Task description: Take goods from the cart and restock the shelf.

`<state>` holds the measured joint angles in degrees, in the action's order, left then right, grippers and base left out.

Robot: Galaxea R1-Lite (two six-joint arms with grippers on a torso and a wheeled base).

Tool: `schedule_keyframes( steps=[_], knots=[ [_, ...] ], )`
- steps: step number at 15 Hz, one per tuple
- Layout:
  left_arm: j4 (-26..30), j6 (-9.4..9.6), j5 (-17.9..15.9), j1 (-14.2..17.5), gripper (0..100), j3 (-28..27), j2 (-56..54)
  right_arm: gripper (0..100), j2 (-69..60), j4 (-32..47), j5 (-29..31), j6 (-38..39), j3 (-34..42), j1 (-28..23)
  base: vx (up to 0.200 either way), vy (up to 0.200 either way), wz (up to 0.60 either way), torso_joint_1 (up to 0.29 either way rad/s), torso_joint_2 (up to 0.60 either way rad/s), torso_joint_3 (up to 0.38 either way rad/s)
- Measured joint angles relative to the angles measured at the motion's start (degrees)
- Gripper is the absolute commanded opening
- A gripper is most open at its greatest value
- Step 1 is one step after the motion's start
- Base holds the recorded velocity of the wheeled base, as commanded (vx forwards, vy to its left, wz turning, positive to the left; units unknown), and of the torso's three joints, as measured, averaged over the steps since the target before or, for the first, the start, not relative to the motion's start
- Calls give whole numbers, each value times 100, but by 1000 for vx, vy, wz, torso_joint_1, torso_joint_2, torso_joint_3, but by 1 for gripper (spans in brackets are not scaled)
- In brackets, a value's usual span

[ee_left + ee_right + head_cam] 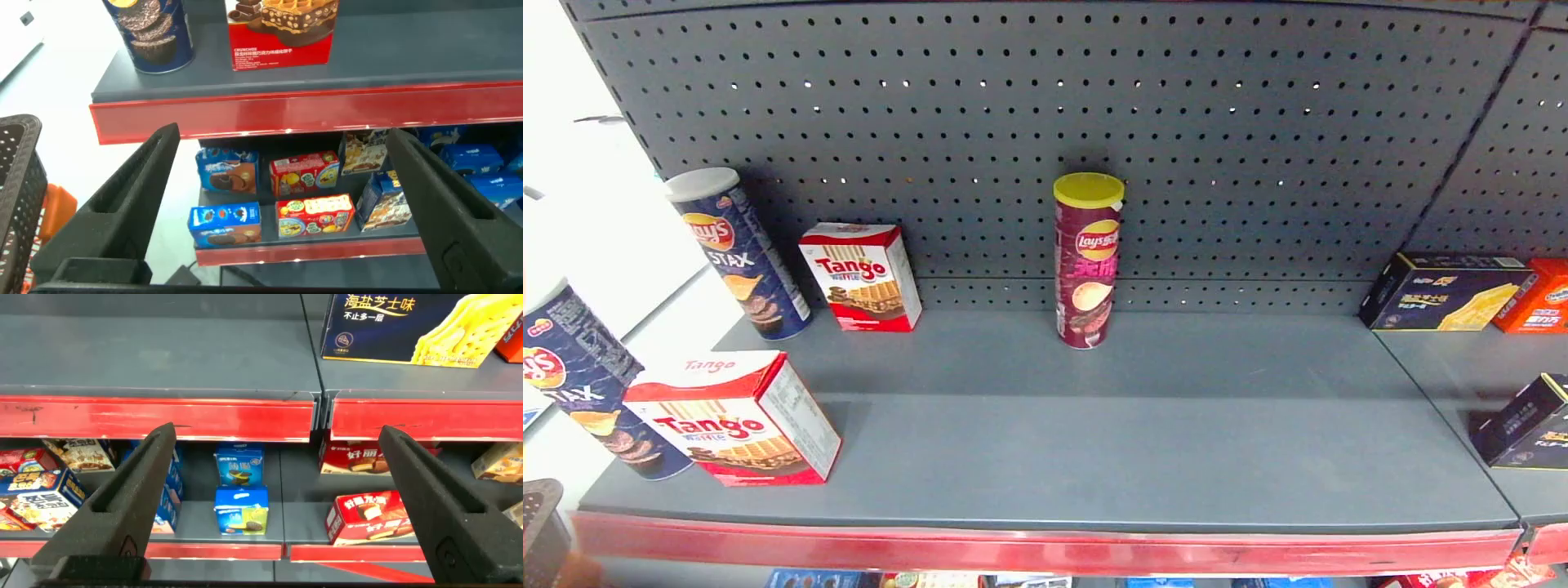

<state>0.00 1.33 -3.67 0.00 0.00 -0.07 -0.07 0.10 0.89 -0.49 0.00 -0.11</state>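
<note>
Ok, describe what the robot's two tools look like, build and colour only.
The left black matte two-fingered tool has long wedge-shaped fingers tapering to blunt tips, each with a stepped ridge along its inner face. The right black matte two-fingered tool is the same build, its fingers equally plain, with a small round recess near each base.

the left gripper points forward with its two dark fingers spread wide apart and empty, and the right gripper points forward in the same way, wide open and holding nothing.
</note>
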Motion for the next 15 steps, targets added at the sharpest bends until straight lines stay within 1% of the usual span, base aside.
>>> schedule_keyframes(
  steps=[12, 15],
  knots=[
    [0, 0, -2, 0, 100, 0, 0, 100, 0, 0, 0, -2, 0, 0, 0, 0, 600, 4, 4, 1],
    [0, 4, -5, 0, 100, 0, 0, 100, 0, 1, 1, 13, 0, 1, 0, 0, 0, 0, 0, 0]
  ],
)
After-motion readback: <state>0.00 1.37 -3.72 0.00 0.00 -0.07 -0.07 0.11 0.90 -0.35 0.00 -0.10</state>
